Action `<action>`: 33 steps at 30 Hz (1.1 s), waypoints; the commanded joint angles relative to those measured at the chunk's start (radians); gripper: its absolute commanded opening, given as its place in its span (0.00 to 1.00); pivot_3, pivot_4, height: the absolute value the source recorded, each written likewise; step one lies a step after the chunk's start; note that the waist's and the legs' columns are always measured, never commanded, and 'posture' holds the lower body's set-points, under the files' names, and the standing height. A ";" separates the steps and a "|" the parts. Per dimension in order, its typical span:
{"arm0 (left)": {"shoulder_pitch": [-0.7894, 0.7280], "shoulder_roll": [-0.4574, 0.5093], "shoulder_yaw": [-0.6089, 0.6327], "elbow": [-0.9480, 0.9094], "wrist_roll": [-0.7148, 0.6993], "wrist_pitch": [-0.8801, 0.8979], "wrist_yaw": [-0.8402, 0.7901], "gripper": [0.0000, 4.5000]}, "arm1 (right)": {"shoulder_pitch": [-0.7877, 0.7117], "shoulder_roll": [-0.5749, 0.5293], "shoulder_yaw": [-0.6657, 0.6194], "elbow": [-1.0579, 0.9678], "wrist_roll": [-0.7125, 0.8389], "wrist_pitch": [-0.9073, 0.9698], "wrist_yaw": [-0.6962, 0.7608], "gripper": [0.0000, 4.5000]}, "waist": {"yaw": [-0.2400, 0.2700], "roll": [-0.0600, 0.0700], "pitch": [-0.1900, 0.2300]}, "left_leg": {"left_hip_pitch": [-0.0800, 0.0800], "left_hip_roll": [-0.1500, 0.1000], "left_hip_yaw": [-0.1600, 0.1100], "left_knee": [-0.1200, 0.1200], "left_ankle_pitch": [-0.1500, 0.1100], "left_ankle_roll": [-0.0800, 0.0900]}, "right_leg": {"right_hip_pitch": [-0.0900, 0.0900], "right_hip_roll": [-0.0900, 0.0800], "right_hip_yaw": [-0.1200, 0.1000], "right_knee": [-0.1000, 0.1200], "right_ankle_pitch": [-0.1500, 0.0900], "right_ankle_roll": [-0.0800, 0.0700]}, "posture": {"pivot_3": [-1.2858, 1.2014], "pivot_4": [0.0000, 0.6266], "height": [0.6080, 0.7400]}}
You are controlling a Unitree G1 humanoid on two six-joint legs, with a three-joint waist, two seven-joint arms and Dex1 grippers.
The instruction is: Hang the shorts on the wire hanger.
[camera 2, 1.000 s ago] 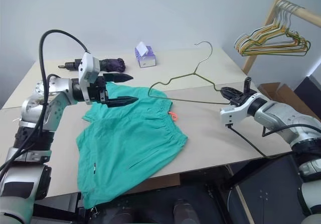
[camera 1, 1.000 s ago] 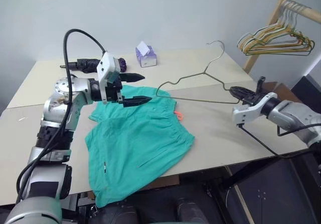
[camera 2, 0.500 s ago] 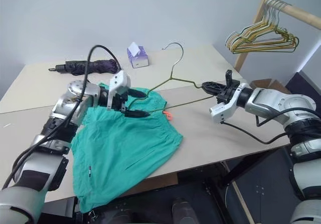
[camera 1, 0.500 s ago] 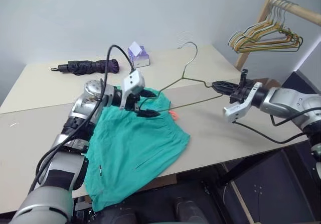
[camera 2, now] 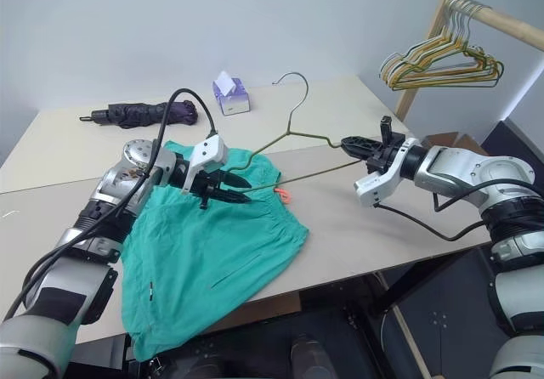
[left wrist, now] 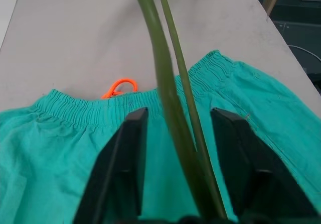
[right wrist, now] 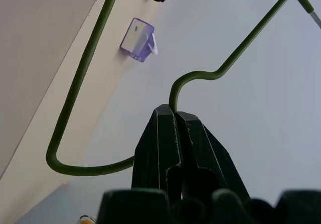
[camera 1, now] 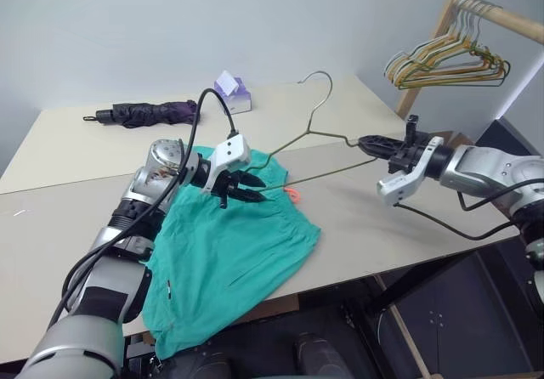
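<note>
- Left eye view: the left pincer has dropped from above the shorts to their waistband edge, and its fingers have drawn in from wide apart to a narrow gap. The right pincer has carried the wire hanger leftward, so that the hanger's far corner now sits at the left pincer. I judge that the hanger is being handed over to the left pincer.
- Right eye view: the shorts lie flat on the surface, their lower hem hanging over the near edge. Whether the left pincer pinches fabric or wire is hard to tell here.
- Left wrist view: two strands of hanger wire pass between the part-open fingers, above the gathered waistband and near the orange patch. No fabric is visibly gripped. The fingertips' contact with the cloth is unclear.
- Right wrist view: the right pincer is clenched on the hanger's wire at a bend. The hook is cut off.
</note>
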 commanded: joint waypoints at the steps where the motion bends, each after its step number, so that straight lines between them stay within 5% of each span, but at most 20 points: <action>1: -0.012 0.007 0.018 -0.011 0.002 -0.013 -0.007 0.14 | -0.051 -0.003 -0.035 -0.002 -0.011 0.042 -0.034 0.00 | -0.001 0.000 0.000 | 0.000 0.000 0.000 0.000 0.000 0.000 | 0.000 0.000 0.000 0.000 0.000 0.000 | 0.47 0.00 1.00; 3: -0.013 0.007 0.021 -0.009 0.003 -0.012 -0.004 0.01 | -0.053 -0.003 -0.033 -0.005 -0.011 0.040 -0.039 0.00 | -0.002 0.000 0.000 | 0.000 0.000 0.000 0.000 0.000 0.000 | 0.000 0.000 0.000 0.000 0.000 0.000 | 0.47 0.00 1.00; 9: -0.014 -0.003 0.035 0.000 0.034 -0.046 0.075 0.00 | -0.042 0.002 -0.036 -0.010 0.020 0.005 -0.049 0.00 | -0.003 0.000 0.000 | 0.000 0.000 -0.001 0.000 0.000 0.000 | 0.000 0.000 0.000 0.000 0.000 0.000 | 0.47 0.00 1.00; 15: -0.012 0.017 0.060 0.002 0.033 -0.055 0.078 0.00 | -0.011 -0.003 -0.040 -0.008 0.133 -0.118 0.006 0.41 | -0.008 0.000 0.000 | 0.000 0.000 -0.001 0.000 0.000 0.000 | 0.000 0.000 0.000 0.000 0.000 0.000 | 0.48 0.00 1.00; 20: 0.004 0.048 0.060 -0.020 0.061 -0.085 0.111 0.00 | 0.052 -0.004 -0.011 -0.004 0.492 -0.179 0.301 0.80 | -0.012 0.000 0.000 | 0.000 0.000 -0.001 0.000 0.000 0.000 | 0.001 0.000 -0.001 0.000 0.000 0.000 | 0.48 0.00 1.00; 23: 0.015 0.075 0.046 -0.013 0.104 -0.207 0.129 0.00 | 0.163 -0.036 0.008 -0.182 0.963 0.060 0.695 0.99 | -0.011 0.000 0.000 | 0.001 0.000 -0.003 0.000 0.000 0.000 | 0.004 0.000 -0.002 -0.001 0.000 0.000 | 0.49 0.00 1.00; 26: 0.025 0.113 0.048 0.002 0.109 -0.365 0.079 0.00 | 0.235 -0.083 -0.045 -0.418 1.342 0.515 1.024 0.99 | -0.008 0.000 0.000 | 0.001 0.000 -0.004 0.001 0.000 0.000 | 0.005 0.000 -0.003 -0.001 0.000 0.000 | 0.49 0.00 1.00; 33: 0.049 0.125 0.057 -0.011 0.083 -0.455 0.004 0.00 | 0.171 -0.047 -0.124 -0.533 1.445 1.025 1.221 0.99 | 0.013 0.001 -0.001 | 0.002 0.001 -0.003 0.001 0.000 0.000 | 0.004 0.000 -0.003 0.000 0.000 0.001 | 0.49 0.00 1.00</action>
